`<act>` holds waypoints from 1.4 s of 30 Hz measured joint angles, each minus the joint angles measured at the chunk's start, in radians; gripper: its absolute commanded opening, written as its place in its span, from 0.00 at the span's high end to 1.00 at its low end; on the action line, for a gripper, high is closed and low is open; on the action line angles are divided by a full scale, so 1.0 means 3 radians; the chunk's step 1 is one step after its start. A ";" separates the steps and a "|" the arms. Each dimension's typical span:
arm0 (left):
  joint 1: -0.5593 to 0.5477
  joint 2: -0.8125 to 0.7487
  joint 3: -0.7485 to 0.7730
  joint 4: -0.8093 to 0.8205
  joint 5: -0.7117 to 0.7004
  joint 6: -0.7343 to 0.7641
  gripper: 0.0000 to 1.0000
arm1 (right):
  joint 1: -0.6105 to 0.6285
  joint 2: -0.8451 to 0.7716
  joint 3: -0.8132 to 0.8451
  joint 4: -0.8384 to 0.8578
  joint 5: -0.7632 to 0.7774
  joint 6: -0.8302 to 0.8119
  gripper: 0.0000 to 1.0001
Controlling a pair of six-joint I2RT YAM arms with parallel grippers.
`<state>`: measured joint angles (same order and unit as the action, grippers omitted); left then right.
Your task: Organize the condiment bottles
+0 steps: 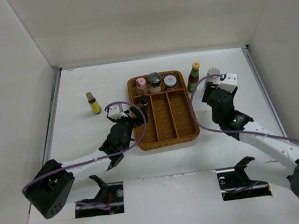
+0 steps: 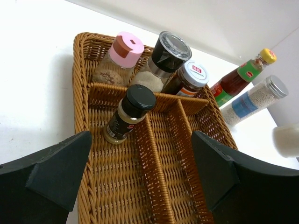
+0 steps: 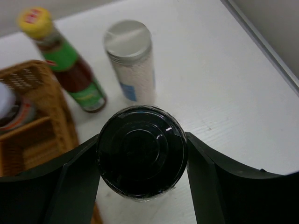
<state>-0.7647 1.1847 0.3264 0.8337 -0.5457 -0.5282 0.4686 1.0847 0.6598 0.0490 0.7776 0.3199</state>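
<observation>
My right gripper [image 3: 142, 154] is shut on a black-lidded bottle [image 3: 142, 150], seen from above, held in the air above the table just right of the brown wicker tray [image 1: 165, 134]. Behind it stand a yellow-capped red-green bottle [image 3: 70, 70] and a silver-lidded white jar [image 3: 131, 63]. My left gripper [image 2: 141, 158] is open and empty above the tray's left compartments, near a small black-capped dark bottle [image 2: 127, 114]. The tray's back compartment holds a pink-lidded jar [image 2: 120, 58], a black-capped shaker [image 2: 161, 60] and a white-lidded dark jar [image 2: 187, 79]. A yellow-labelled brown bottle [image 1: 93, 103] stands alone left of the tray.
White walls enclose the table on three sides. The tray [image 2: 154, 186] has three long compartments; the middle and right ones hold nothing. Purple cables loop over both arms near the tray's sides.
</observation>
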 measured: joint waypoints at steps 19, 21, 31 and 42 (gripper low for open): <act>0.0234 -0.0271 -0.0198 -0.0001 -0.0113 -0.0013 0.13 | 0.1104 0.1929 0.1312 0.0668 -0.0825 -0.0118 0.44; 0.0234 -0.0266 -0.0200 -0.0001 -0.0112 -0.0015 0.13 | 0.1102 0.2074 0.1366 0.0685 -0.0846 -0.0118 0.44; 0.0235 -0.0201 -0.0200 0.0003 -0.0111 -0.0057 0.13 | 0.1059 0.2472 0.1446 0.0760 -0.0852 0.0022 0.09; 0.0228 -0.0159 -0.0200 0.0001 -0.0084 -0.0074 0.14 | 0.0885 0.1413 0.1400 0.0762 -0.0942 -0.0083 0.82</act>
<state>-0.6964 1.1370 0.2665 0.8341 -0.5709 -0.5503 0.7341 1.5085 1.0798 0.2775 0.4950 0.2951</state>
